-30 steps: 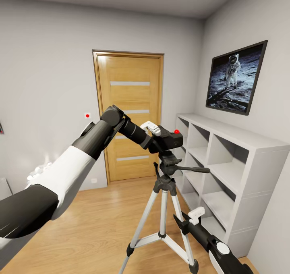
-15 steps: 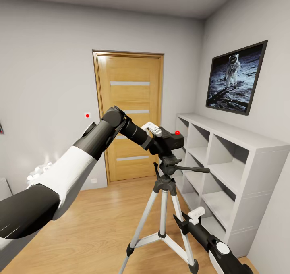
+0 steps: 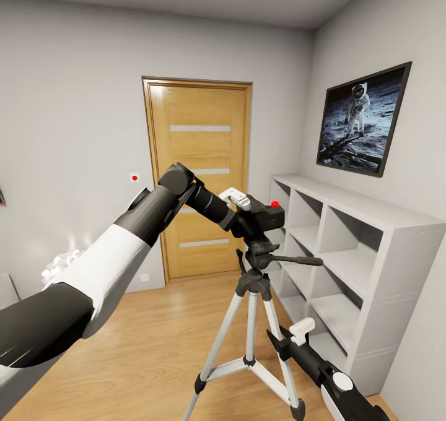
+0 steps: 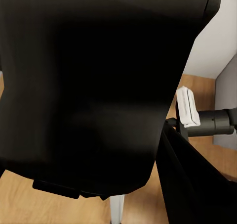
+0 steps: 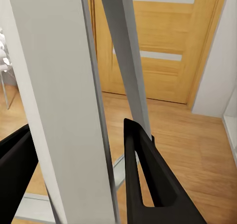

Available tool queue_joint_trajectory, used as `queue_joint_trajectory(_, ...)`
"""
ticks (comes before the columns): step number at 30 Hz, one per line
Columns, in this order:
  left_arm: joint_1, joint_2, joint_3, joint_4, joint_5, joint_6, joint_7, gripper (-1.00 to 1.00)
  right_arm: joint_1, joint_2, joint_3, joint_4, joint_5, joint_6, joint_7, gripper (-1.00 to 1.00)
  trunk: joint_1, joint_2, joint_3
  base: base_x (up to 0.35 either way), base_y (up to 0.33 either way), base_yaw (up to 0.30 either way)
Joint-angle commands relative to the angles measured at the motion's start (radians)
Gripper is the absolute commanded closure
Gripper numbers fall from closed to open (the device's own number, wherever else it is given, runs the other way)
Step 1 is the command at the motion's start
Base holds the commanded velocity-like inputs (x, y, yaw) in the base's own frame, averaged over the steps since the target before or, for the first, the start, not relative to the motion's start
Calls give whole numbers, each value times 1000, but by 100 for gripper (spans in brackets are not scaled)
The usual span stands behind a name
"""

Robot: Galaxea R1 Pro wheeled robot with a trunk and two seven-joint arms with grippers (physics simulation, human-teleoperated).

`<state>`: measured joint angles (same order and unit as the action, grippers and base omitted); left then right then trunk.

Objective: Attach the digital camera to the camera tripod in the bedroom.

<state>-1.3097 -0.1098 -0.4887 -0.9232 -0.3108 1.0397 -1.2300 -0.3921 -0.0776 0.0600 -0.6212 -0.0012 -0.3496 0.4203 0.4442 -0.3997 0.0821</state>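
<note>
Grey walls, oak door [image 3: 199, 179], plank floor [image 3: 142, 347], white cube shelf [image 3: 347, 254], astronaut poster [image 3: 363, 119].

light wood plank floor [image 3: 148, 340], camera tripod [image 3: 251, 309] standing on it (three legs)

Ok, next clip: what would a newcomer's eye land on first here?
The left gripper holding the black digital camera right over the head of the silver-legged camera tripod, mid-room. Behind stands the oak door; the astronaut poster hangs above the white cube shelf.
</note>
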Motion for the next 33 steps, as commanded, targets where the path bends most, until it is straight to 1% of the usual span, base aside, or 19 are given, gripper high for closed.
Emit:
queue_joint_trajectory(1,-1,-1,1,0,-11,8,-12,100,1,-1,4,8,26,2,-51,100,6,0,-1,0,0,0)
queue_joint_trajectory(6,-1,-1,1,0,-11,8,-11,100,1,-1,4,8,26,1,-51,100,6,0,-1,0,0,0)
queue_joint_trajectory(7,-1,-1,1,0,-11,8,-11,-100,1,-1,5,8,26,1,-51,100,6,0,-1,0,0,0)
queue_joint_trajectory(25,0,1,2,-6,-11,8,-11,-100,1,-1,7,8,26,1,-51,100,6,0,-1,0,0,0)
queue_joint_trajectory(28,0,13,8,-35,-10,8,-17,-100,1,-1,7,8,26,1,-51,100,6,0,-1,0,0,0)
queue_joint_trajectory(30,0,30,9,-52,-8,8,-23,-100,2,-1,7,8,26,1,-51,100,6,0,-1,0,0,0)
queue_joint_trajectory(32,0,54,10,-72,-5,8,-47,-100,1,-1,7,8,26,1,-51,100,6,0,-1,0,0,0)
queue_joint_trajectory(33,0,61,10,-77,-4,8,-57,-100,1,-1,7,8,26,0,-51,100,6,0,-1,0,0,0)
